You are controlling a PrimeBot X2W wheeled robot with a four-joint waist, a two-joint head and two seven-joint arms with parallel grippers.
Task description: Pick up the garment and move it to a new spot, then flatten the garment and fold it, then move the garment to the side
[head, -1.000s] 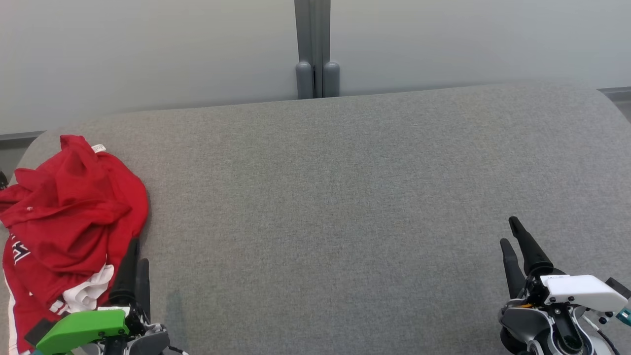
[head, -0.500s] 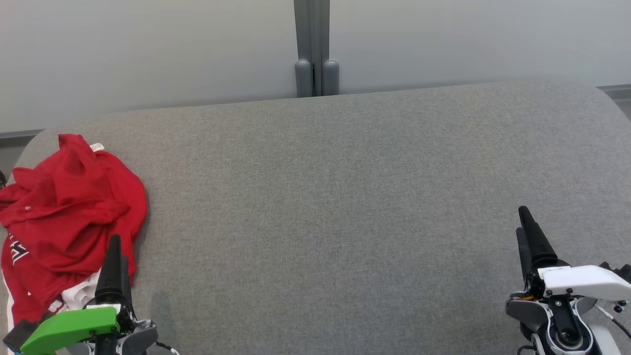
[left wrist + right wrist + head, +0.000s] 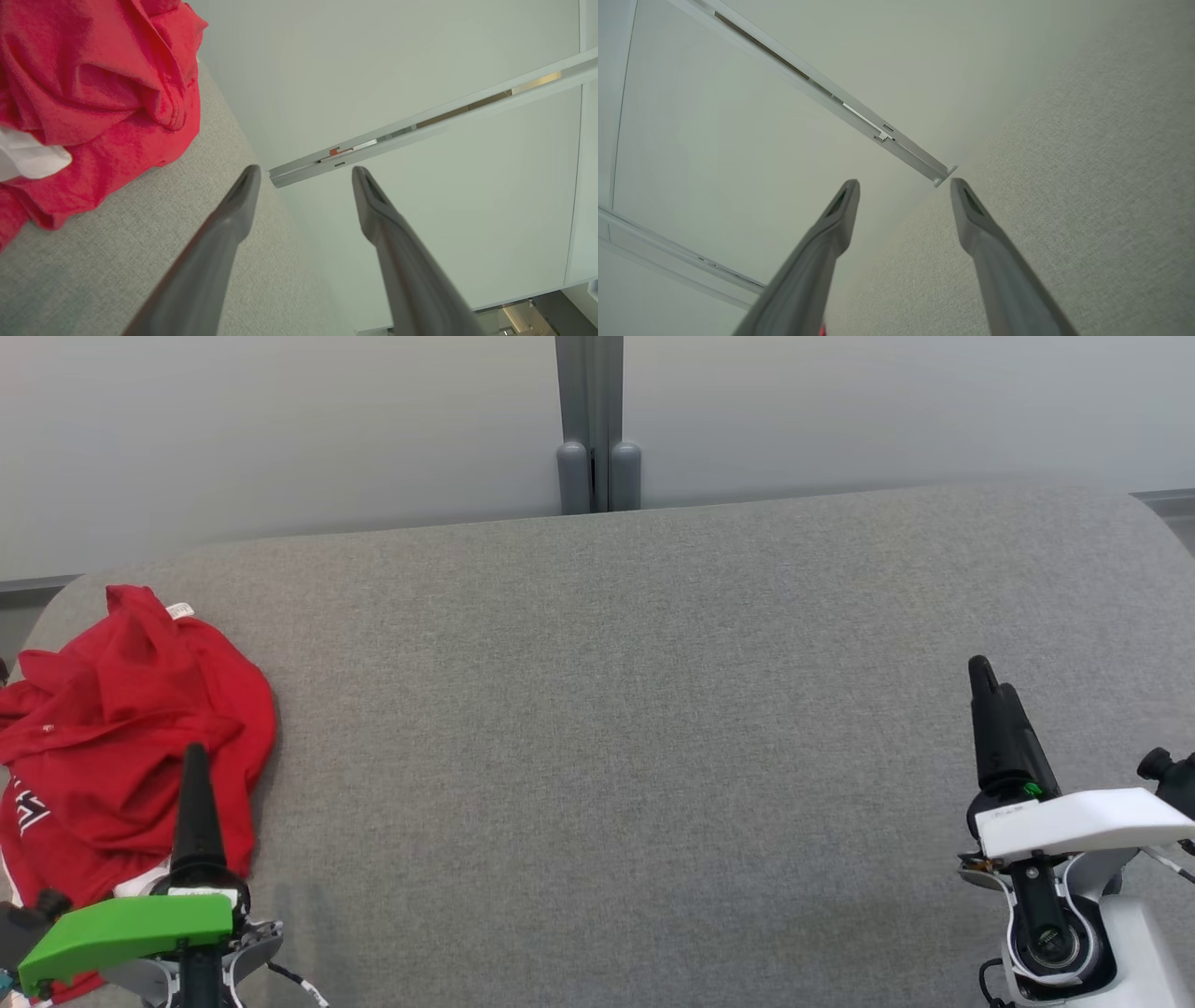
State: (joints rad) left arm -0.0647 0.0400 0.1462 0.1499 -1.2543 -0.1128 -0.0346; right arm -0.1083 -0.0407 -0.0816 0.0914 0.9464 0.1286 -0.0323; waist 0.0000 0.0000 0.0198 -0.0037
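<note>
The left gripper point(image 3: 306, 173) has edged alongside the crumpled red fabric garment point(image 3: 131, 709), the right gripper point(image 3: 904, 183) has risen; both gape empty, pickup pending.

Count, head view:
- 1 crumpled red fabric garment point(image 3: 121, 728) w/ white trim, left edge of frame.
- 1 grey woven-fabric padded surface point(image 3: 607, 756), across centre.
- 2 grippers: green-capped left gripper point(image 3: 195, 756), lower left; white-capped right gripper point(image 3: 985, 677), lower right.
- 2 long dark fingers point(image 3: 233, 219) per gripper.
- 1 grey upright post point(image 3: 590, 392), top centre, w/ 2 rounded grey caps point(image 3: 571, 476).
</note>
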